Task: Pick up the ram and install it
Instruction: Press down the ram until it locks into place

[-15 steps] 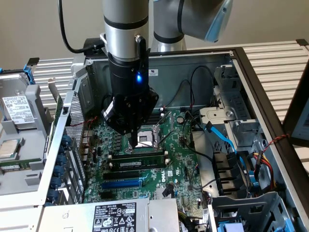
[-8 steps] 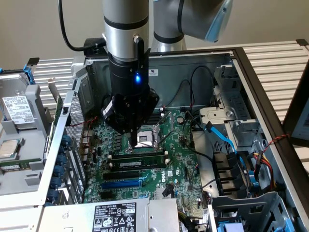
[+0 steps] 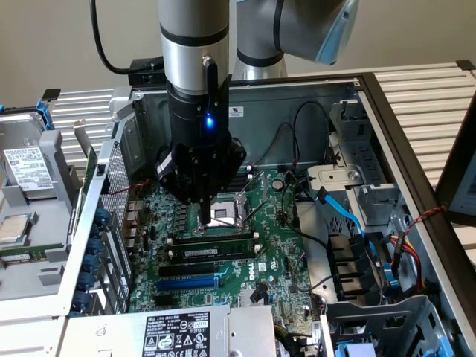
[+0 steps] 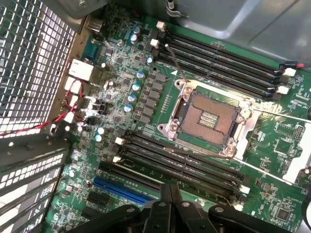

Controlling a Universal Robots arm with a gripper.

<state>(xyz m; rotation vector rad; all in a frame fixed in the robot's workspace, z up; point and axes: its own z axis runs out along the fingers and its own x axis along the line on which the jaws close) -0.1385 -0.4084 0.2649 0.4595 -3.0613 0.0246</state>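
Ram (image 3: 216,253): sitting in a black memory slot (image 3: 212,239) below the CPU socket (image 3: 223,212).
Gripper (image 3: 206,216): hovering clenched above, holding nothing.

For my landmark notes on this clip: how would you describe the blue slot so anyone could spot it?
Inside the open case, find the green motherboard and the square metal socket at its middle. Beside the socket run long black slots. The blue slot lies parallel just beyond them, shorter and the only bright blue one.
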